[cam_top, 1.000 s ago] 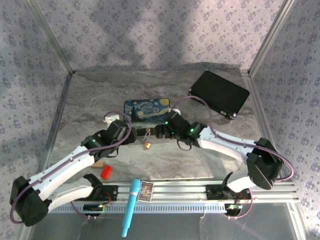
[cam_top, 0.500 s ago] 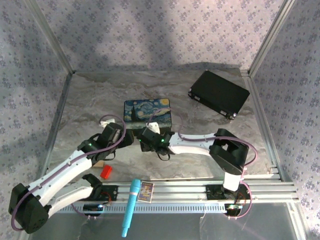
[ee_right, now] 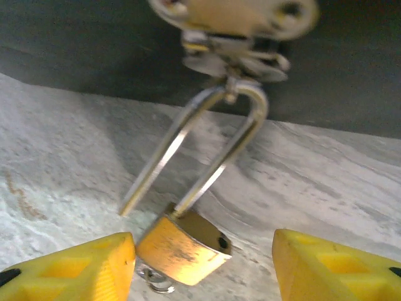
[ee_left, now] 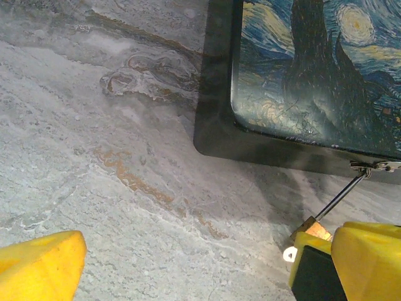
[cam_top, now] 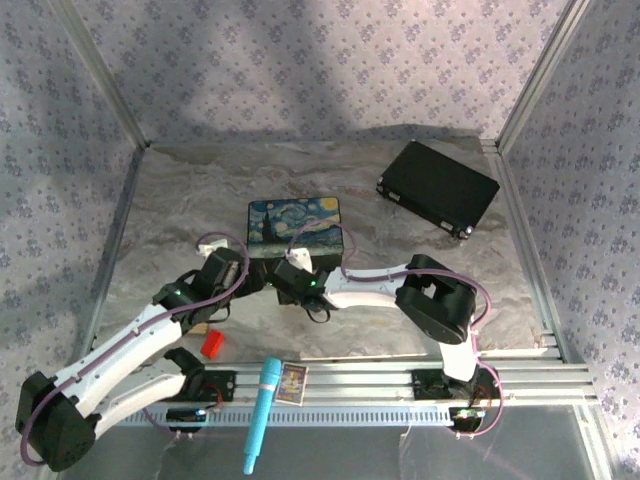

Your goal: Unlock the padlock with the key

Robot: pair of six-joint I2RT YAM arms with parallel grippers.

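The padlock [ee_right: 182, 248] sits between the spread fingers of the right gripper [ee_right: 203, 257], touching one. The left gripper [ee_left: 188, 260] gapes wide.

A box painted with a Starry Night scene [cam_top: 295, 224] sits near the middle of the marbled grey table [cam_top: 180, 190], and a flat black case [cam_top: 438, 187] lies well apart from it at two o'clock, set at an angle. At seven o'clock from the painted box a small red block [cam_top: 211, 344] rests by the table's near edge. At six o'clock a light blue pen-like tube [cam_top: 260, 412] lies across the metal rail [cam_top: 380, 385], with a small picture card [cam_top: 292, 381] just beside it at its three o'clock.
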